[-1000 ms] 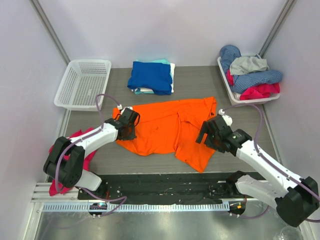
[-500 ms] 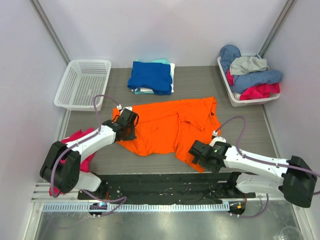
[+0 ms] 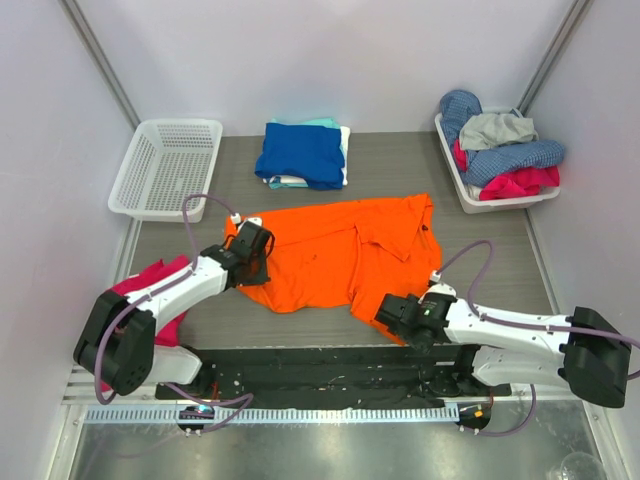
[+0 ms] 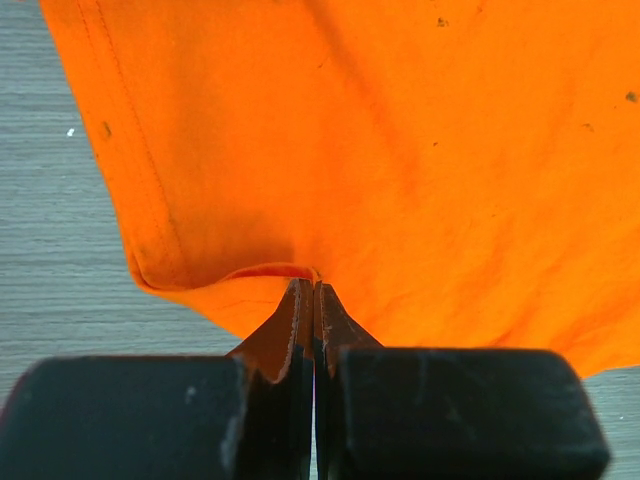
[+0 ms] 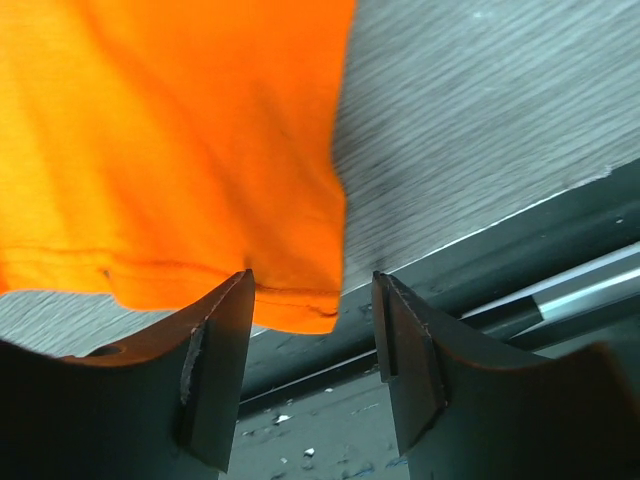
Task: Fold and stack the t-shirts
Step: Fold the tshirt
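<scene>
Swinging in from the 3 o'clock edge of the orange t-shirt (image 3: 340,255), the right gripper (image 5: 312,285) had dropped to its 5 o'clock corner, while the left gripper (image 4: 312,292) barely shifted. On the table (image 3: 400,165) the shirt lay spread at centre, not yet folded. The left jaws were pinched on its 9 o'clock hem; the right jaws stood apart, straddling the corner hem. Grasping seemed the step in hand: the right needed to close on cloth alone, clear of the black rail (image 3: 320,362) just beside. A heaped tray (image 3: 455,185) sat at 2 o'clock, a white basket (image 3: 165,165) at 10, the royal blue t-shirt (image 3: 300,152) topping the folded stack at 12 and a pink cloth (image 3: 150,290) at 8, none obstructing.
</scene>
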Robot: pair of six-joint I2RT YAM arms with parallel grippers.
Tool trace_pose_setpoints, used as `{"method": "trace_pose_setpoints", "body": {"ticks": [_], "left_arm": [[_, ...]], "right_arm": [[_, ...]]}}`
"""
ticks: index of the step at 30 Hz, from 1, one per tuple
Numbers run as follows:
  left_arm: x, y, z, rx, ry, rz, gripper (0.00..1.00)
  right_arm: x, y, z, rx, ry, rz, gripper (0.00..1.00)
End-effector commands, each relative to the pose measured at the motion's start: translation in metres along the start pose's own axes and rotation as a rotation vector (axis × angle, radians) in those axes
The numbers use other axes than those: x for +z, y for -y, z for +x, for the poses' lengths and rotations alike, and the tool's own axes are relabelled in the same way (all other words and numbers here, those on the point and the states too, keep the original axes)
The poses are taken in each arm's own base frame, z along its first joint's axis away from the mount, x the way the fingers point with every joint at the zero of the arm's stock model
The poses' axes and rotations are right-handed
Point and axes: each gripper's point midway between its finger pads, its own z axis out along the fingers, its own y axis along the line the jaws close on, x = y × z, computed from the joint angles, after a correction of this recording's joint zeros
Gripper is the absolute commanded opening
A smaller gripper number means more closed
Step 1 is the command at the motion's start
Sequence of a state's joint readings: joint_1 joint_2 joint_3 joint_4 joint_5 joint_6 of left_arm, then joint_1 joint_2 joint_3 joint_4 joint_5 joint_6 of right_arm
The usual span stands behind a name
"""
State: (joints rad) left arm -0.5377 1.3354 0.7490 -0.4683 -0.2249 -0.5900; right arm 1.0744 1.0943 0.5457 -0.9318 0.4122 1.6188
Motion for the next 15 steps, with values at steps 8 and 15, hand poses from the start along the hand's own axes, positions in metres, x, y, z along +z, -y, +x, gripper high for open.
{"method": "trace_pose_setpoints", "body": {"ticks": [8, 15], "left_arm": [[-0.007, -0.002, -0.005, 0.008, 0.037, 0.004, 0.00], [-0.013, -0.011, -0.003, 0.009, 0.053, -0.021, 0.00]], "right_arm": [[0.016, 0.002, 0.007, 0.036, 0.000, -0.016, 0.54], [0.027, 0.005, 0.017, 0.040, -0.025, -0.021, 0.25]]}}
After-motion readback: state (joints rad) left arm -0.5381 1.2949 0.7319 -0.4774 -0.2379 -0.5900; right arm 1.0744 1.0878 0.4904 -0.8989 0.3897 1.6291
